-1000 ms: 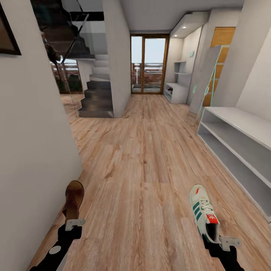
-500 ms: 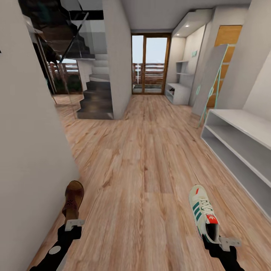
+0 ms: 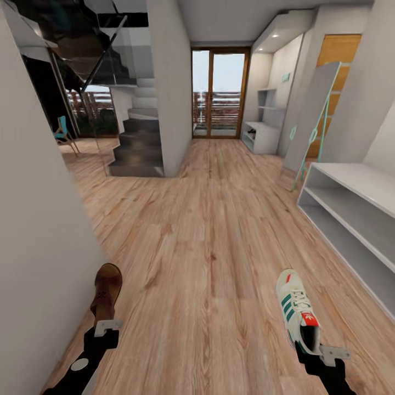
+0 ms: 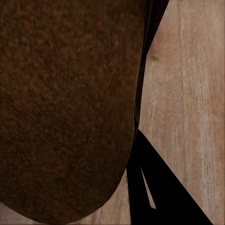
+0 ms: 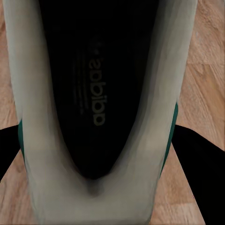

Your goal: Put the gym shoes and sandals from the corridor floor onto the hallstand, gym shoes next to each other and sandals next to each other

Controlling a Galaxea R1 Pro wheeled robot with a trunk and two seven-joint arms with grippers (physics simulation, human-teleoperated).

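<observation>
Shoes are what we are carrying: one sandal [image 3: 106,291] in our left gripper [image 3: 107,325] at the lower left of the head picture, and one gym shoe [image 3: 297,310] in our right gripper [image 3: 321,351] at the lower right. Both are hanging above the corridor floor [image 3: 208,247], toes pointing away from us.

We are holding the sandal by its heel end, and the gripper looks closed on it. In the left wrist picture the brown sandal [image 4: 65,108] is sitting very close to the camera, so we cannot see the fingers well; we are guessing at just where they pinch. We are holding the gym shoe by its heel too, claw clenched on it. In the right wrist picture we are looking down into the gym shoe [image 5: 101,108] and its dark insole.

We think both shoes are light. The sandal is probably thin and bendy, so it may droop or slip, and the heel is a fair place to hold it. The gym shoe seems firmer, with a soft rim at the heel that is good to grab.

At the right edge of the head picture, the hallstand [image 3: 351,219] is waiting with its two low open shelves. We are seeing nothing on the part in view. The far end of the corridor has another white unit [image 3: 262,134], too small to check.
</observation>
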